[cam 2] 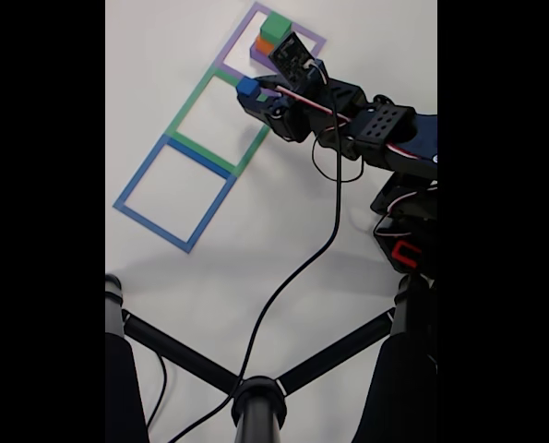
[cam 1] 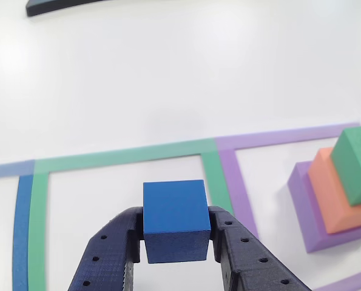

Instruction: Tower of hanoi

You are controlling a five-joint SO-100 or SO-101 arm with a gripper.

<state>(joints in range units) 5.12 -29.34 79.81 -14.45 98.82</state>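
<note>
The end effector [cam 1: 175,251] is clamped on the blue cube [cam 1: 174,209], one finger [cam 1: 116,254] against each side face, holding it above the green outline [cam 1: 125,156]. In the purple outline [cam 1: 241,188] sits a stack: purple cube [cam 1: 301,206] at the bottom, orange cube [cam 1: 332,191] on it, green cube [cam 1: 356,163] on top. The blue outline [cam 2: 173,189] adjoins the green one. The surface [cam 1: 168,79] is plain white. A black tripod [cam 2: 256,406] and a black cable [cam 2: 302,268] appear in the fixed view.
</note>
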